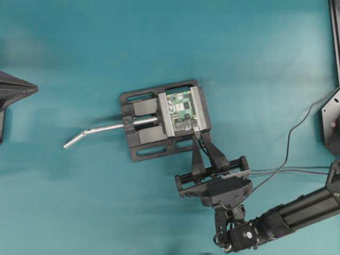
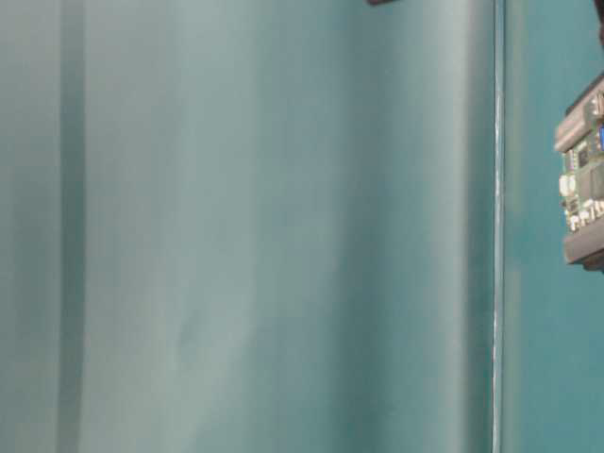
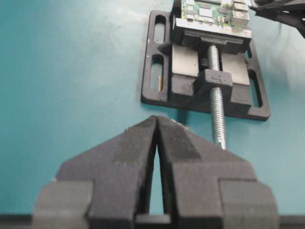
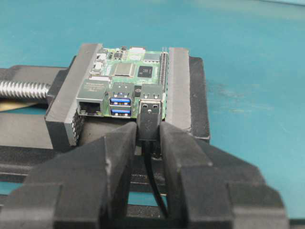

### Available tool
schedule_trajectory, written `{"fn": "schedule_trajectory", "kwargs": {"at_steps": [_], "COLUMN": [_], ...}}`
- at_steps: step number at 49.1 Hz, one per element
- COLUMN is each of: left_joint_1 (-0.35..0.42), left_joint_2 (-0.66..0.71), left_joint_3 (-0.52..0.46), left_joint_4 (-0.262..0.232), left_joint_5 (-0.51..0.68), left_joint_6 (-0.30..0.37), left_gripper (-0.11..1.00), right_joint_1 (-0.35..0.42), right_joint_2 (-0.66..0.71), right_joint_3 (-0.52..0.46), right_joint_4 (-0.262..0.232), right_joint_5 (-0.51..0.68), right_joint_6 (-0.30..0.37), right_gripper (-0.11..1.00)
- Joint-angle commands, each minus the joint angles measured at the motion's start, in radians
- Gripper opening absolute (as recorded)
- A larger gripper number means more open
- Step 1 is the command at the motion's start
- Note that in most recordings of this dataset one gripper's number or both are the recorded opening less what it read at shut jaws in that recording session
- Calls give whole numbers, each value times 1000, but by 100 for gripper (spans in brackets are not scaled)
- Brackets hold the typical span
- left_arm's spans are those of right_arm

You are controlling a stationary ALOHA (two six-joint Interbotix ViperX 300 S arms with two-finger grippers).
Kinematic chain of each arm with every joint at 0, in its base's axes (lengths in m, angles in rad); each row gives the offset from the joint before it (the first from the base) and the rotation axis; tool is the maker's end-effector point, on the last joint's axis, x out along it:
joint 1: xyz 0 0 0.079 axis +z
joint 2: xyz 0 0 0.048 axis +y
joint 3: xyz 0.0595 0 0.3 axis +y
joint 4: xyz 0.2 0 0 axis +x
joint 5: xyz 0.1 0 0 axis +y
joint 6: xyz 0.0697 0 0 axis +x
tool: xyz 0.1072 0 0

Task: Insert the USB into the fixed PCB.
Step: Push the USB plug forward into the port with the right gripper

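Observation:
The green PCB is clamped in the black vise. My right gripper is at the board's near edge, shut on the USB plug. In the right wrist view the gripper holds the plug's dark body between both fingers. The plug's silver tip is at the mouth of the right-hand port of the PCB; I cannot tell how deep it sits. The thin black cable hangs down between the fingers. My left gripper is shut and empty at the far left, well away from the vise.
The vise's silver bent handle sticks out to the left over the teal table. Its threaded screw points toward my left gripper. Thin wires run from the right arm to the right edge. The PCB also shows at the table-level view's right edge.

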Motion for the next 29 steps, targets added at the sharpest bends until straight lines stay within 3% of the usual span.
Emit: {"fn": "schedule_trajectory", "kwargs": {"at_steps": [1, 29], "left_joint_1": [0, 0], "left_joint_2": [6, 8], "left_joint_3": [-28, -28], "left_joint_4": [3, 3], "left_joint_5": [-5, -5], "left_joint_6": [-6, -6], "left_gripper": [4, 4], "right_joint_1": [-52, -77], "right_joint_2": [-49, -49], "right_joint_3": [2, 6], "right_joint_4": [-11, -51], "right_joint_5": [-14, -14], "right_joint_6": [-3, -3], "right_gripper": [21, 21]}}
